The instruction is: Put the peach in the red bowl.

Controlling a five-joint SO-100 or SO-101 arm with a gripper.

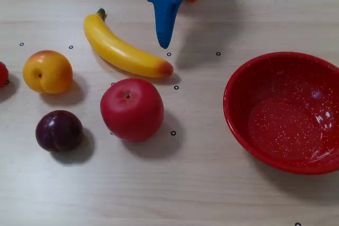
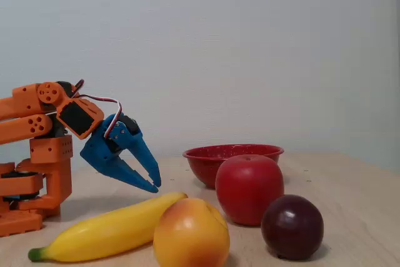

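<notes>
The peach [image 1: 47, 71], yellow-orange with a reddish blush, rests on the table at the left in the overhead view; in the fixed view it [image 2: 190, 234] sits at the front. The red speckled bowl [image 1: 283, 112] stands empty at the right and shows behind the apple in the fixed view [image 2: 231, 154]. My blue gripper [image 1: 165, 44] is at the top centre, above the table just beyond the banana's reddish tip, far from the peach. In the fixed view its [image 2: 156, 186] fingertips nearly touch and hold nothing.
A yellow banana [image 1: 124, 51] lies between the gripper and the peach. A large red apple [image 1: 131, 108] sits mid-table and a dark purple plum [image 1: 59, 130] is in front of the peach. A small red object [image 1: 2, 72] shows at the left edge.
</notes>
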